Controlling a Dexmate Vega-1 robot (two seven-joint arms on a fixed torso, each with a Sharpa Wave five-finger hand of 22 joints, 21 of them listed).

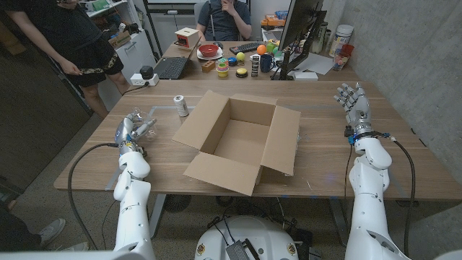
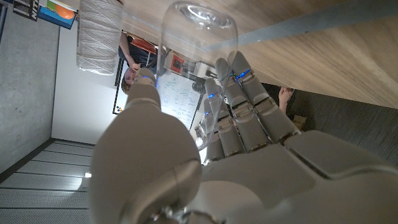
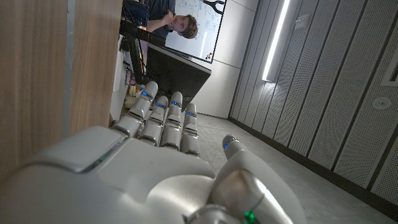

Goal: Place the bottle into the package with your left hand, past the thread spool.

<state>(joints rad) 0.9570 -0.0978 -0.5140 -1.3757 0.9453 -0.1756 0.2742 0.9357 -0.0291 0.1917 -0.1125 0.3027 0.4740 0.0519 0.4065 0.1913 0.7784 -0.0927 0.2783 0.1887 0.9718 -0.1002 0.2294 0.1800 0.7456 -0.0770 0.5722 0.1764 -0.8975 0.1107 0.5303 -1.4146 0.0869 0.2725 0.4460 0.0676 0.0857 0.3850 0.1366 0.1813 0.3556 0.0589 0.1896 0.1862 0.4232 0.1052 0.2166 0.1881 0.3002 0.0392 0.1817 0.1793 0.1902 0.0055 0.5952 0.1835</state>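
Now, with our left hand (image 1: pixel 128 134) clamped around the clear bottle (image 1: pixel 142 127), we lift it clear of the table, swing toward three o'clock, passing the thread spool (image 1: pixel 180 105) at one o'clock, and lower it into the open box (image 1: pixel 240 142), while our right hand (image 1: pixel 354 101) waits with fingers apart.

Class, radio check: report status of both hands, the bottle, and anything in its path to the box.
Left hand grips the clear bottle; right hand open, holding nothing. Cardboard box open at table centre. Thread spool stands upright between bottle and box.
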